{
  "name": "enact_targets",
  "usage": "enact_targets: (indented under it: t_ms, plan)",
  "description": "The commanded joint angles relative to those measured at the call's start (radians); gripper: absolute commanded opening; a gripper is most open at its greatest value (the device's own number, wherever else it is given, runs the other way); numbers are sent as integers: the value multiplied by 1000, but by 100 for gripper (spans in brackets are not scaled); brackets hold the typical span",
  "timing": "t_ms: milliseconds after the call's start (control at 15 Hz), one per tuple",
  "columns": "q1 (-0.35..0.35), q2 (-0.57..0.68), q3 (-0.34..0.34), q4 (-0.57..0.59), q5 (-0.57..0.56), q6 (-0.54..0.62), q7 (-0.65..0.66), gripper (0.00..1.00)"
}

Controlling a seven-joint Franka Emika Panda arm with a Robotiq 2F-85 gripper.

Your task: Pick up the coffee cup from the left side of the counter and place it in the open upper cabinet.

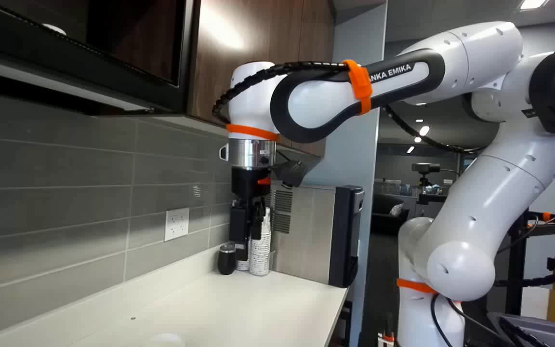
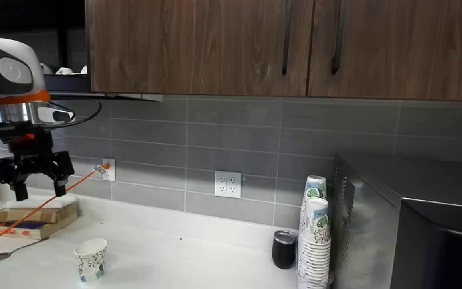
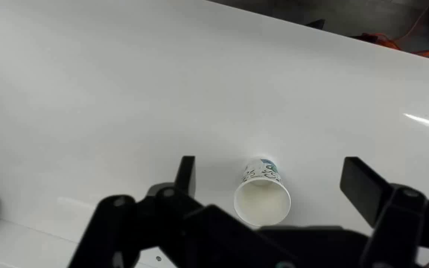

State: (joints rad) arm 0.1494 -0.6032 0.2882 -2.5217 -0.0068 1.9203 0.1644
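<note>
White and patterned, the coffee cup (image 2: pixel 90 261) stands upright on the counter (image 2: pixel 183 261), lower than the gripper (image 2: pixel 41 190). In the wrist view the cup shows between wide-spread jaws.

The white arm (image 1: pixel 492 197) was strongly bent, and its front part sloped gently down to the wrist (image 1: pixel 253 101). The wrist was directed downward, so the black gripper (image 2: pixel 41 190) hung below it. In the wrist view, its two fingers (image 3: pixel 363 190) were spread wide and stood well apart from each other.
</note>
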Motion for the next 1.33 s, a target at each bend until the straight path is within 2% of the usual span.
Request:
enact_targets:
  t_ms: [0, 200, 467, 800, 1000, 1267]
  plan:
    - [17, 3, -15, 2, -9, -2, 8, 100]
    - [17, 4, -15, 2, -9, -2, 8, 100]
    - [48, 82, -6, -6, -21, 96, -61, 100]
    - [84, 229, -12, -39, -23, 331, -142, 100]
    - [72, 360, -34, -53, -22, 528, -187, 100]
    - [68, 519, -59, -27, -20, 679, -237, 100]
